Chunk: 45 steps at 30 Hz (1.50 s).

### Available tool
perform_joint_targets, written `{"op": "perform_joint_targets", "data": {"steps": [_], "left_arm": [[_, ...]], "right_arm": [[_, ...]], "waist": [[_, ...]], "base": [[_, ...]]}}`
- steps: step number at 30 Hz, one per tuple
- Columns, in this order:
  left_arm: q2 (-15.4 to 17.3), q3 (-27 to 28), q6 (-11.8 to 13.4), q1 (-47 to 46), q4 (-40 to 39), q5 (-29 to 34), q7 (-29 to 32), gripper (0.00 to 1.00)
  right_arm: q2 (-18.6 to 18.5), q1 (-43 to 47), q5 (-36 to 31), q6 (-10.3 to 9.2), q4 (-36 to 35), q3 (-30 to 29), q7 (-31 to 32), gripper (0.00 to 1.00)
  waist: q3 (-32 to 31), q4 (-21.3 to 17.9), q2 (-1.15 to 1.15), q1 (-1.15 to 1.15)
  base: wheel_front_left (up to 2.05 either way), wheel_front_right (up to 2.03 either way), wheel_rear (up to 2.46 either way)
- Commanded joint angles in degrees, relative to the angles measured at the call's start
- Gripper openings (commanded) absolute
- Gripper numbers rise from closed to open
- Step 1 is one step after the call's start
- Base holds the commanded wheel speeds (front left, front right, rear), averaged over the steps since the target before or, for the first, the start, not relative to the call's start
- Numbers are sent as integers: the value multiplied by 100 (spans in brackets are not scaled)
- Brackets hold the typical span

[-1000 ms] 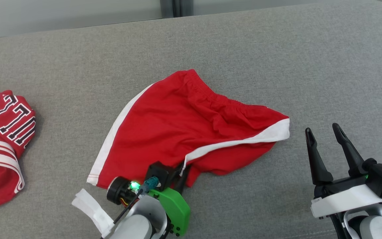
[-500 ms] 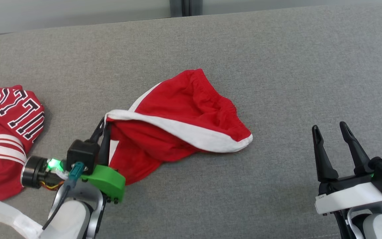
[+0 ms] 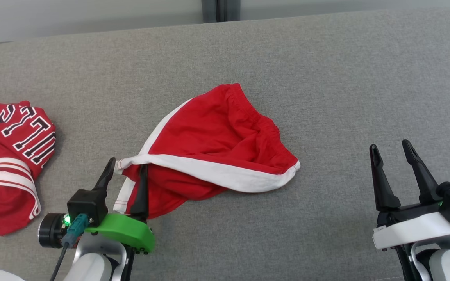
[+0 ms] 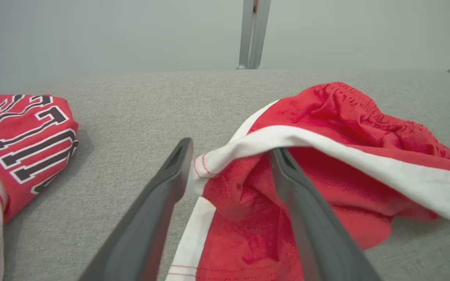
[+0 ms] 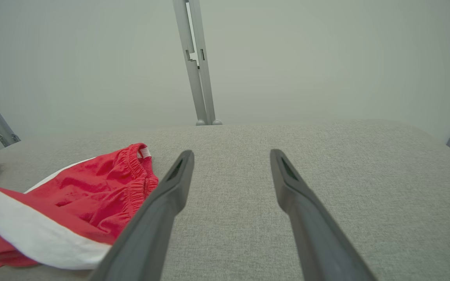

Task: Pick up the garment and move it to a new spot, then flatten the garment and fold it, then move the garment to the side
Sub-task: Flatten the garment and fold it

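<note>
The garment, red shorts (image 3: 213, 136) with white side stripes, lies half folded on the grey surface, one leg laid across to the left. My left gripper (image 3: 126, 166) stands open at the folded corner, its fingers astride the white hem (image 4: 225, 156); one finger lies over the red cloth. The shorts (image 4: 326, 128) rise in front of that wrist. My right gripper (image 3: 390, 148) is open and holds nothing, well right of the shorts (image 5: 92, 187).
A red jersey (image 3: 10, 156) with black and white lettering lies bunched at the far left, also in the left wrist view (image 4: 18, 136). The grey padded surface (image 3: 346, 78) stretches bare to the right and back. A metal post (image 5: 195, 62) stands behind it.
My left gripper carried the shorts' lower leg over to the left, then opened and let go of the hem, which is still up between the fingers. The right arm stayed put; the camera shifted slightly.
</note>
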Motion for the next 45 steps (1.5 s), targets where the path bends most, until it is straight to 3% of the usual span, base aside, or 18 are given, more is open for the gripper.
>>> {"op": "perform_joint_targets", "data": {"steps": [1, 14, 29, 34, 45], "left_arm": [[73, 64, 20, 55, -93, -12, -80, 100], [322, 408, 261, 473, -779, 75, -572, 100], [432, 312, 264, 508, -667, 39, -397, 100], [451, 227, 152, 333, -611, -46, -138, 100], [234, -32, -360, -195, 298, -864, 1276, 100]], "right_arm": [[-16, 44, -40, 1, -35, -3, 31, 100], [-23, 287, -96, 1, -233, 66, 239, 100], [8, 347, -103, 1, -328, 27, 303, 100], [11, 284, -92, 1, -349, 50, 305, 100], [-69, 98, 11, 1, -216, 143, 265, 100]], "waist": [[-108, 66, 0, 0], [-557, 115, 0, 0], [-537, 116, 0, 0], [-424, 104, 0, 0], [60, 10, 0, 0]], "base": [[0, 0, 0], [0, 0, 0], [0, 0, 0], [0, 0, 0], [0, 0, 0]]}}
